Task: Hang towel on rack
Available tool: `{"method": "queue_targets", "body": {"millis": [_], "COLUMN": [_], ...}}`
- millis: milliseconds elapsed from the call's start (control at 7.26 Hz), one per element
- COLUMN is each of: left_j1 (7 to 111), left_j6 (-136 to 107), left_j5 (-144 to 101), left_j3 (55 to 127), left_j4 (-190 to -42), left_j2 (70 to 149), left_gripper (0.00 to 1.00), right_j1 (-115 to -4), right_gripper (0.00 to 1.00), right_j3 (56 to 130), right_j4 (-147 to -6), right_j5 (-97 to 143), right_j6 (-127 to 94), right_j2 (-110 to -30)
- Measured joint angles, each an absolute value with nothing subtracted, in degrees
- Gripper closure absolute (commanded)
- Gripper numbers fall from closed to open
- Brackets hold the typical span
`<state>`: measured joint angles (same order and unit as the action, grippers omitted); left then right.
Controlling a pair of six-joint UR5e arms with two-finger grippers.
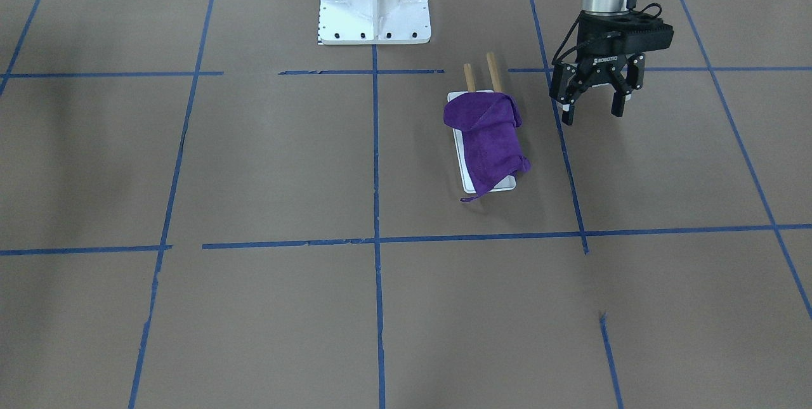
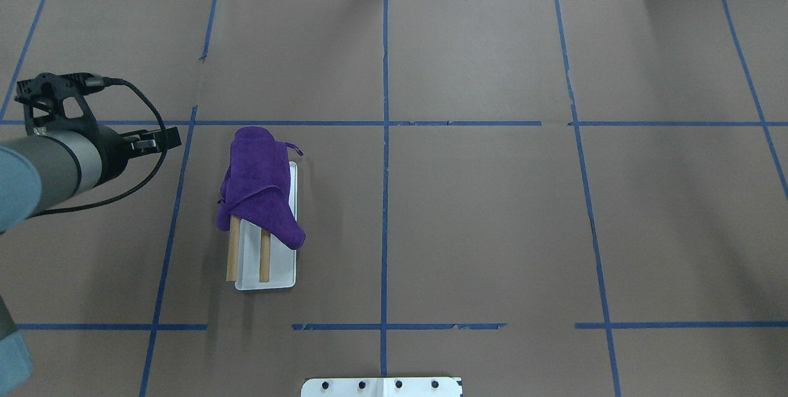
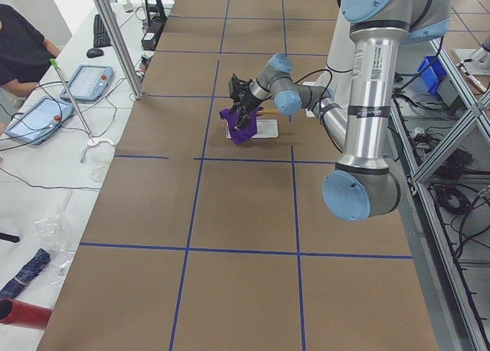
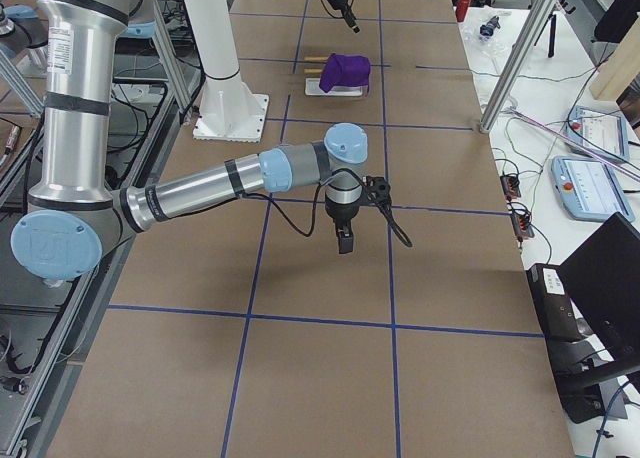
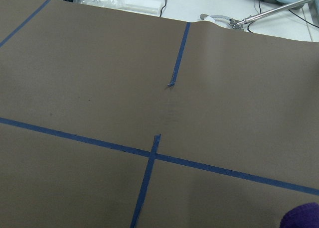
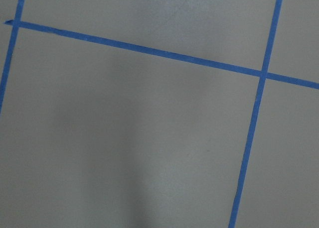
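The purple towel (image 1: 485, 133) lies draped in folds over the rack's two wooden bars (image 1: 493, 70), covering the far part of the white base (image 1: 462, 158). It also shows in the overhead view (image 2: 258, 181), above the bare base (image 2: 280, 274) and bar ends (image 2: 265, 261). My left gripper (image 1: 592, 114) is open and empty, hovering beside the rack. A towel corner (image 5: 301, 217) shows in the left wrist view. My right gripper (image 4: 343, 240) shows only in the exterior left and right views, far from the rack; I cannot tell if it is open.
The white bolted pedestal (image 1: 374, 0) stands behind the rack on the robot's side. The brown table cover (image 2: 492, 212) carries a grid of blue tape lines. The right wrist view shows only cover and tape.
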<state>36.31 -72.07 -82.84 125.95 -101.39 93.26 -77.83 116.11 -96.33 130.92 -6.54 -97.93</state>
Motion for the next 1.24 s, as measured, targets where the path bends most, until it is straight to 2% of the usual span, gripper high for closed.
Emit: {"method": "queue_targets", "body": {"millis": [413, 826, 1239], "left_j1": [51.2, 66.4, 79.0], "left_j6": [-50.9, -24.7, -4.2], "left_j5": [-103.2, -115.3, -122.8], "left_j3": [122.8, 113.2, 101.4], "left_j4": [-100.1, -97.1, -94.5], "left_j2": [93.3, 93.4, 93.3], "left_gripper": [0.00, 0.00, 0.00], "right_j1": [-83.5, -90.3, -93.7], "right_gripper": [0.00, 0.00, 0.00], "right_j3": [110.0, 102.3, 100.3], "right_j4": [-96.3, -96.3, -96.2], "right_j5": [135.9, 140.5, 142.1], "right_j6": [1.0, 6.1, 6.6], "right_j2": [-98.4, -98.0, -97.8]}}
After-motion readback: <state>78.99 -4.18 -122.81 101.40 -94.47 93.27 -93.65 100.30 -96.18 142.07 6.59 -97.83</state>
